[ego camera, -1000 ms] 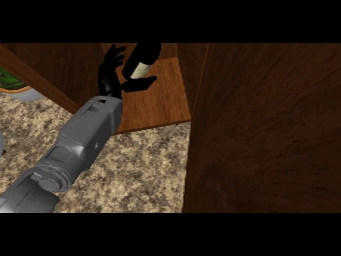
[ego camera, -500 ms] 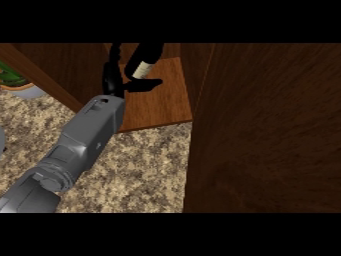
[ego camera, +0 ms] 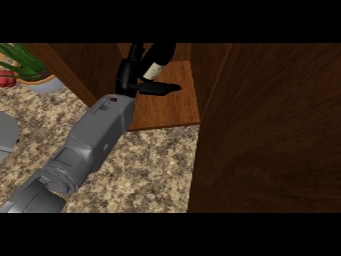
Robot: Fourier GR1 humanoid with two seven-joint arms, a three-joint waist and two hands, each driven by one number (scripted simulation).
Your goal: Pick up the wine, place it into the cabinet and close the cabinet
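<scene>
Left hand [ego camera: 132,75] has let go of wine [ego camera: 155,62] inside cabinet [ego camera: 174,107], beside door [ego camera: 276,130]

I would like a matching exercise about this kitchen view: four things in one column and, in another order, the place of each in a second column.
Things:
1. wine bottle
2. potted plant
3. cabinet door
4. grey forearm

Places:
A. at the view's upper left, on the counter
B. filling the view's right side, standing open
C. inside the cabinet, beside the hand
D. stretching from the lower left up toward the cabinet

Pairs: 1-C, 2-A, 3-B, 4-D
</scene>
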